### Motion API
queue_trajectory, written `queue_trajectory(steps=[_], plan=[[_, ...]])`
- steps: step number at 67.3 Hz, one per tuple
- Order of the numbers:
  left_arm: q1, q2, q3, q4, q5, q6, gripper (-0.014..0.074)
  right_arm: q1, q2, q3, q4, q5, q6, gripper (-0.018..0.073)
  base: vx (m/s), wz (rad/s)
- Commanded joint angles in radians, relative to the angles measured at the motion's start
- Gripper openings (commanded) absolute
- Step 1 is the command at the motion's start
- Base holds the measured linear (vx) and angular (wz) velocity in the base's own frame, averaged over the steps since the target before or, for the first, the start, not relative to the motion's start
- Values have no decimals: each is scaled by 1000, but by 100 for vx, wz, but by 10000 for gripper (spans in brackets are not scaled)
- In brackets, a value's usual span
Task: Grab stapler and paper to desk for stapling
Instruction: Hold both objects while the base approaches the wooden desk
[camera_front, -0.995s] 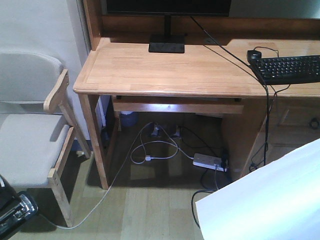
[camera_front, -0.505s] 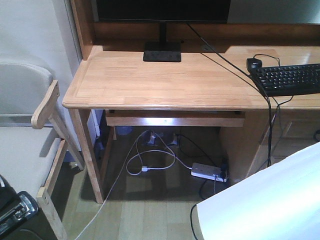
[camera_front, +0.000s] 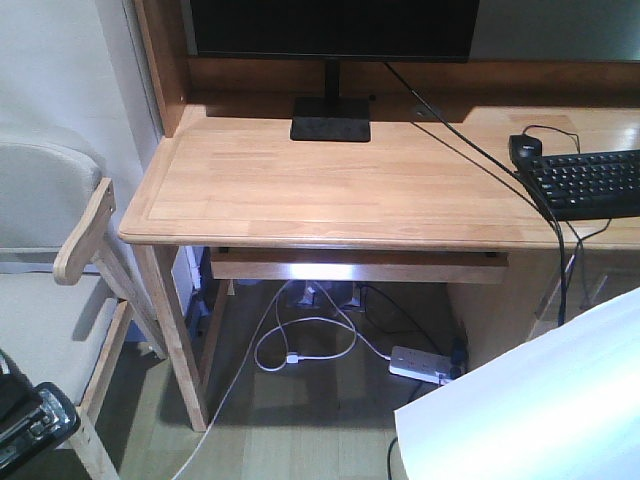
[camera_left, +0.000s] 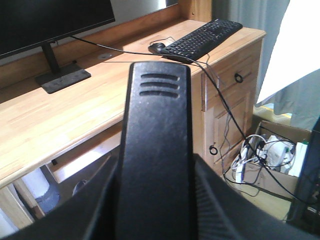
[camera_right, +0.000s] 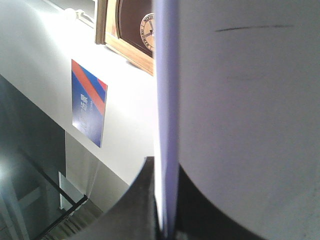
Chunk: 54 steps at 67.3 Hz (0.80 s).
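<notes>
Left gripper (camera_left: 159, 205) pinches the stapler (camera_left: 159, 125), long axis aimed at the desk (camera_front: 330, 190) ahead; right gripper (camera_right: 167, 212) seems clamped on the paper (camera_right: 240, 100).

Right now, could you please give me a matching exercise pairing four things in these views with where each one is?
Things:
1. stapler
2. paper
3. keyboard
4. power strip

Places:
A. on the floor under the desk
B. in the left pincer
C. on the desk's right side
D. in the right pincer

Pairs: 1-B, 2-D, 3-C, 4-A.
</notes>
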Motion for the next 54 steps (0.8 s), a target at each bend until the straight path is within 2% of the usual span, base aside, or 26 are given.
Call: queue_trajectory(steps=[1,54], plan=[[-4,7,-30,-25,-111,-2,-6,1,-6,-28,-4,-58,-12,-2,15,4],[-4,7,-30,-25,-111,-2,-6,1,-6,-28,-4,-58,-12,-2,13,-1]])
